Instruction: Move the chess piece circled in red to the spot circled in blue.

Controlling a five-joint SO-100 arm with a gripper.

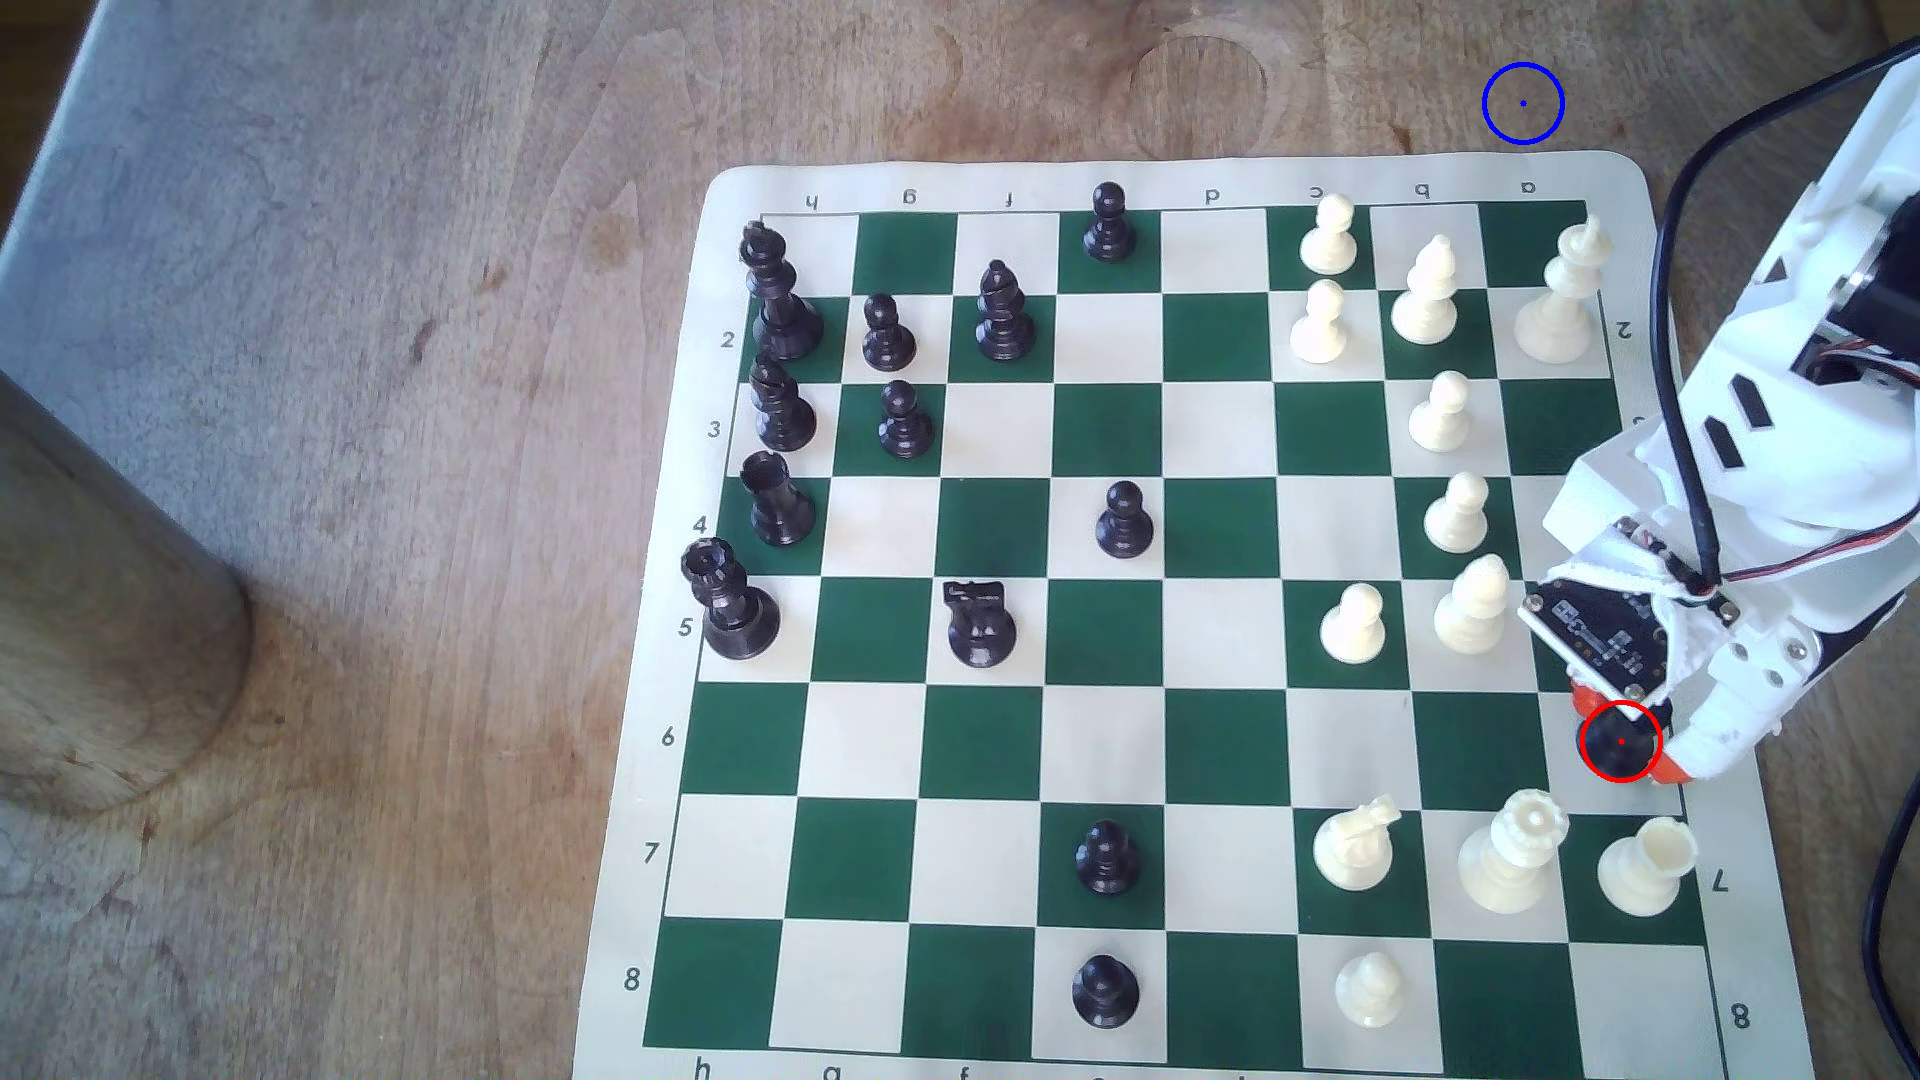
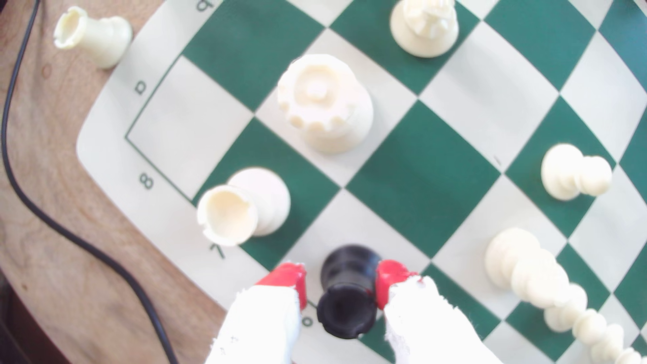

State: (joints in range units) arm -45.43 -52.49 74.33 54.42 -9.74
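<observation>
On the light-brown wooden table lies one green-and-cream roll-up chess mat, and over its edge at the exterior view's right reaches the one white printed arm. Its red-tipped gripper straddles the short black rook-topped chess piece, which stands on the cream square of row 6 in the outermost file. The jaws are closed on the piece, one pad on either side. The grasp should hold evenly and low on the stem so the piece is not tipped. It should then lift straight up, clear of the tall cream queen and cream rook just beside, before swinging along the mat's edge to the blue-ringed spot of bare wood beyond the corner. I count thirteen black pieces, six of them pawns, twelve cream ones on the mat, one more cream rook off it, and one ring of each colour.
</observation>
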